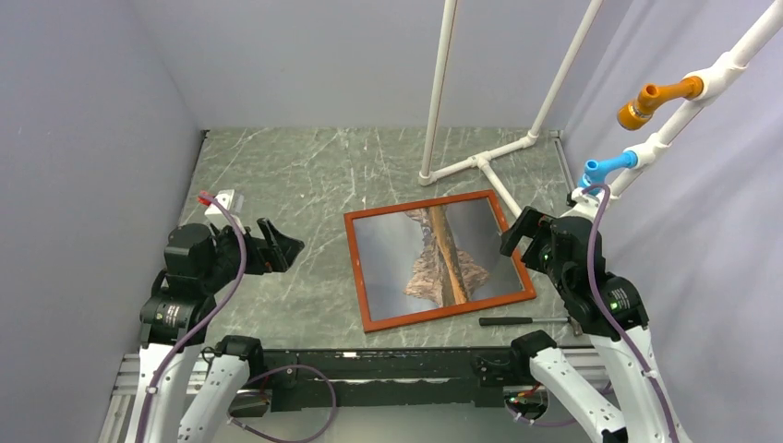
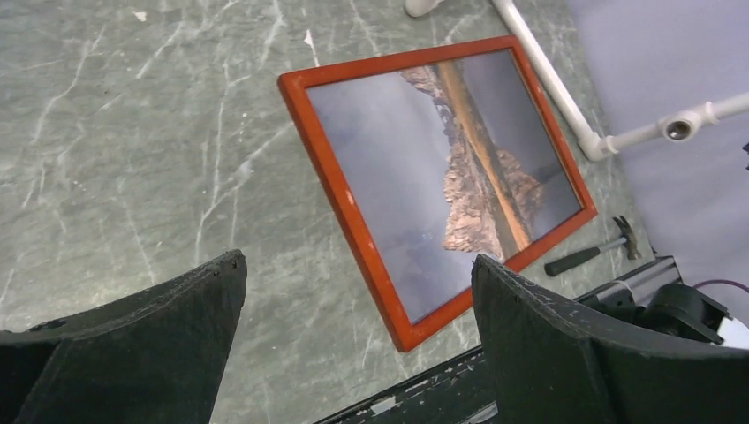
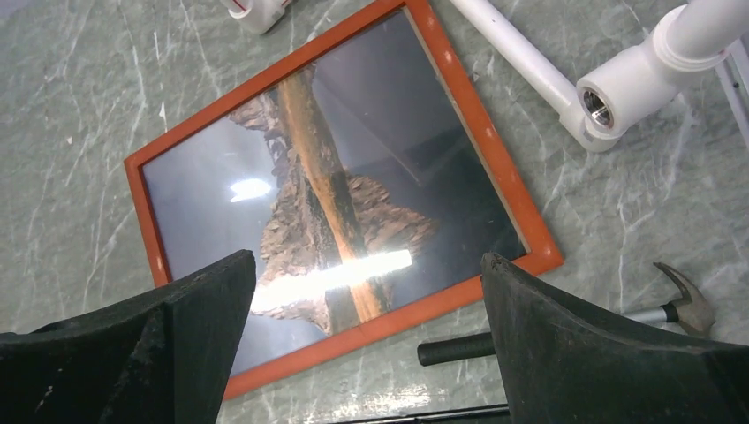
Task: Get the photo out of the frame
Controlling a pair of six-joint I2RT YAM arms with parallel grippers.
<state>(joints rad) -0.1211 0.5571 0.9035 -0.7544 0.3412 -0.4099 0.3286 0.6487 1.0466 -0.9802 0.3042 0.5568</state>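
Left gripper (image 1: 281, 243): jaws spread, holding nothing; apart from the frame, off its left edge.
Frame (image 1: 359, 277): flat on the table (image 1: 277, 166), face up, long sides running left to right, slightly skewed.
Photo (image 1: 434, 263): seated inside the frame; back not visible.
Pipe stand (image 1: 480, 164): foot just beyond the far right corner.
Hammer (image 1: 522, 320): just near of the near right corner.
Right gripper (image 1: 513, 235): jaws spread, empty, above the frame's right edge, so probably the closer arm; pipe and hammer crowd that side.
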